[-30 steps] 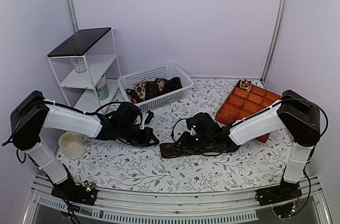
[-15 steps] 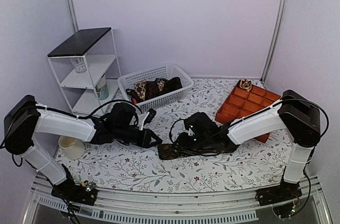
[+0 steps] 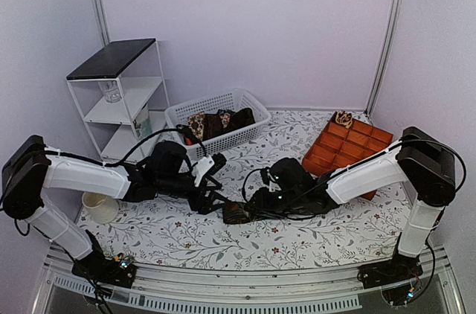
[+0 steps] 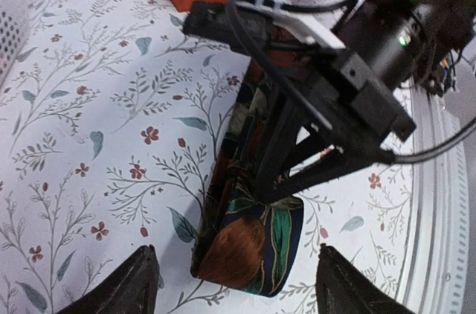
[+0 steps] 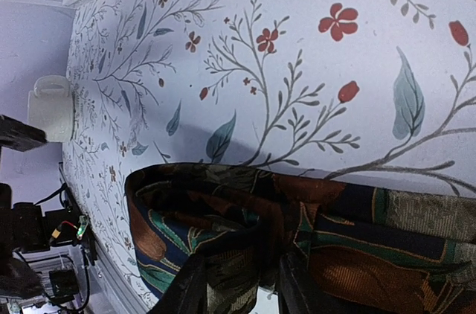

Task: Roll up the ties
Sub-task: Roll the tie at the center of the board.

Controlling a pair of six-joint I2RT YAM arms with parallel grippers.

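- Tie (image 4: 249, 236) of dark navy fabric printed with rust and green leaf shapes, lying on the table's flowered cloth (image 3: 178, 236) near the front middle; its near end is folded over into a thick, soft, partly formed roll.
- Right gripper (image 4: 279, 172) is pressed onto that fold: its slim black fingers pinch the layered fabric, as the right wrist view confirms, with cloth bunched between the fingertips.
- Left gripper (image 3: 216, 196) hovers just beside the tie's rolled end with its fingers spread apart and holding nothing; the fold sits between its two dark fingertips in the left wrist view.
- Risk: the fabric looks smooth and limp, so the loose roll could spring open or skew sideways if the right gripper lets go before the left one steadies it.
- Risk: both grippers crowd the same small spot, so a careless move could knock the fingers together or drag the tie across the cloth.
- More ties (image 3: 216, 122), brown and tan prints, lie heaped in a white plastic lattice basket (image 3: 245, 100) at the back.
- An orange divided tray (image 3: 338, 146) sits to the right, one rolled tie (image 3: 343, 117) in its far corner compartment.
- A white shelf unit (image 3: 123, 91) and a pale cup (image 3: 99, 203) stand on the left.
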